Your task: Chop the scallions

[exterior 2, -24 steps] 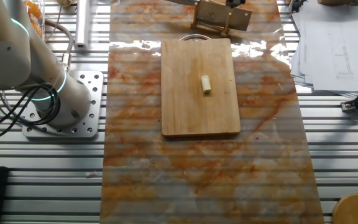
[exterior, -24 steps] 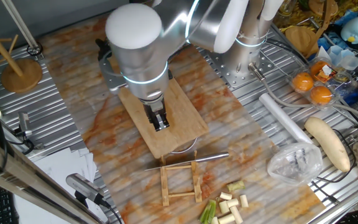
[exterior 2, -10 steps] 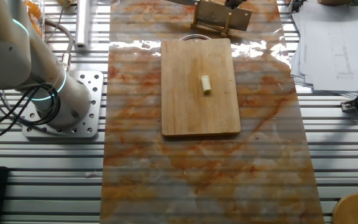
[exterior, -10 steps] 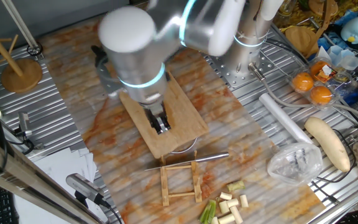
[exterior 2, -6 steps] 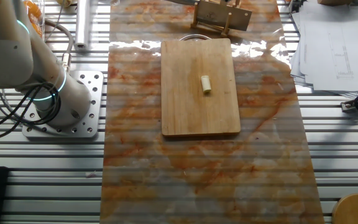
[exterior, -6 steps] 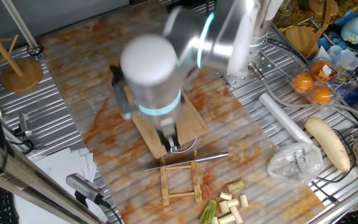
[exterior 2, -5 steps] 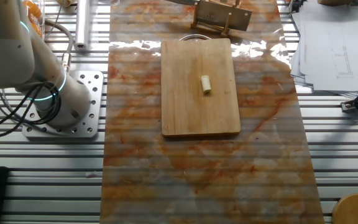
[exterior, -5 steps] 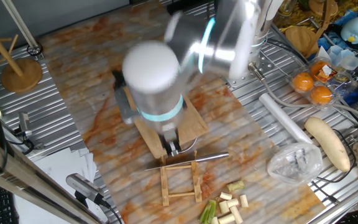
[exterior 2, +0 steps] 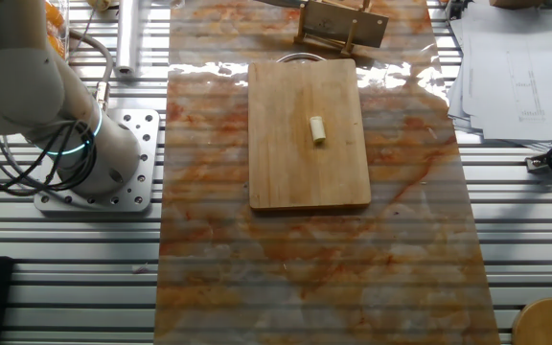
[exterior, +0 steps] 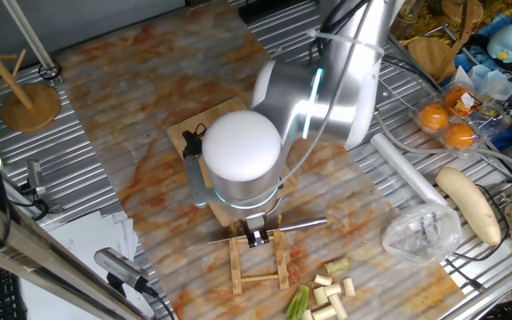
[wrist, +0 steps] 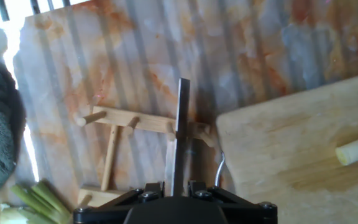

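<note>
One short pale scallion segment [exterior 2: 317, 129] lies on the wooden cutting board [exterior 2: 310, 163]; it also shows at the right edge of the hand view [wrist: 356, 149]. More scallions [exterior: 323, 293], cream pieces and green stalks, lie in a pile past the small wooden rack [exterior: 258, 262]. A knife [exterior: 292, 226] rests across that rack. My gripper [exterior: 256, 236] hangs right over the knife. In the hand view the knife [wrist: 180, 124] runs down between the two fingers of my gripper [wrist: 174, 185], with small gaps on both sides. The jaws look open around it.
A fat white radish [exterior: 469, 204], a clear plastic bag [exterior: 420, 233], a white roll [exterior: 407, 173] and boxed oranges [exterior: 447, 124] lie to the right. A wooden stand [exterior: 29, 102] is at the far left. Papers [exterior 2: 516, 57] lie beside the mat.
My arm has swung from above the cutting board to over the wooden rack, and the gripper has come down around the knife. The scallion segment on the board has not moved.
</note>
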Available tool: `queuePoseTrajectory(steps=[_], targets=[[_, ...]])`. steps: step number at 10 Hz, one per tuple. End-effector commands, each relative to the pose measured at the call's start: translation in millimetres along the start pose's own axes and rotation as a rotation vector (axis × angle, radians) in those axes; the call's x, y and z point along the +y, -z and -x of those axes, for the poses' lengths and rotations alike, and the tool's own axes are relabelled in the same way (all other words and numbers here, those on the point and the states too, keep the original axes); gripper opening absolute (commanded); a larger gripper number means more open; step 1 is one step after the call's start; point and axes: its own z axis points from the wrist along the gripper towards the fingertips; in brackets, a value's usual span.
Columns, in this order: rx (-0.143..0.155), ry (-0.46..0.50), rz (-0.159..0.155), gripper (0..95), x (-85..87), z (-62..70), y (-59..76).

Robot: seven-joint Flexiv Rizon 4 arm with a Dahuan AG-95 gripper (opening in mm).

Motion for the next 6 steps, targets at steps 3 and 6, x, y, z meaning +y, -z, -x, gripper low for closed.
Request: queuePoseTrajectory(steps=[3,6], targets=[[0.003,0.008,0.008,19.0,0.6,0.6,-0.8],[-0.005,0.012,0.004,19.0,0.6,0.6,-0.8]])
